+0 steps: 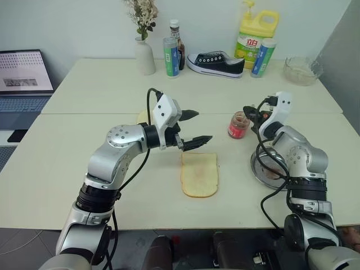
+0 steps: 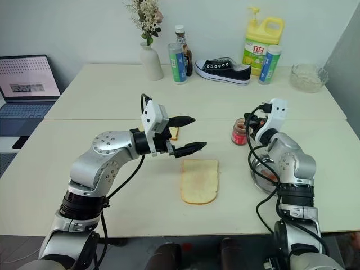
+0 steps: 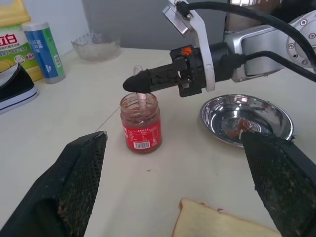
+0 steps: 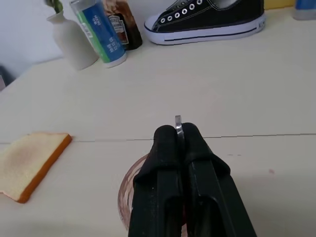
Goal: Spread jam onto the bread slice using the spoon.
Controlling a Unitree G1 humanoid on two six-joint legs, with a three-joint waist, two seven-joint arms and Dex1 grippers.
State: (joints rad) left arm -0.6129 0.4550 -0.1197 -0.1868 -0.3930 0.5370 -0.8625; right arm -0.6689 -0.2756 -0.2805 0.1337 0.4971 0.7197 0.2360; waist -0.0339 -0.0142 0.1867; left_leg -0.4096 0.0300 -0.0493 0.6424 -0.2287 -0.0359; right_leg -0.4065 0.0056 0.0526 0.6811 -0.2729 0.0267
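Just under the right end effector (image 3: pixel 133 84), the jam (image 3: pixel 141 129) sits in clear, glossy glass with a red paper label. Beside it, the steel plate (image 3: pixel 224 116) is polished and mirror-bright. The left end effector fingers (image 3: pixel 69 187) show rough, gritty black pads. The desk (image 3: pixel 74 113) looks smooth and matt.

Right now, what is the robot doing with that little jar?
The right gripper is shut on the spoon, which dips into the open jam jar on the table. The left gripper hovers open above the bread slice, holding nothing. A steel plate with red smears sits beside the jar. The bread looks barely spread.
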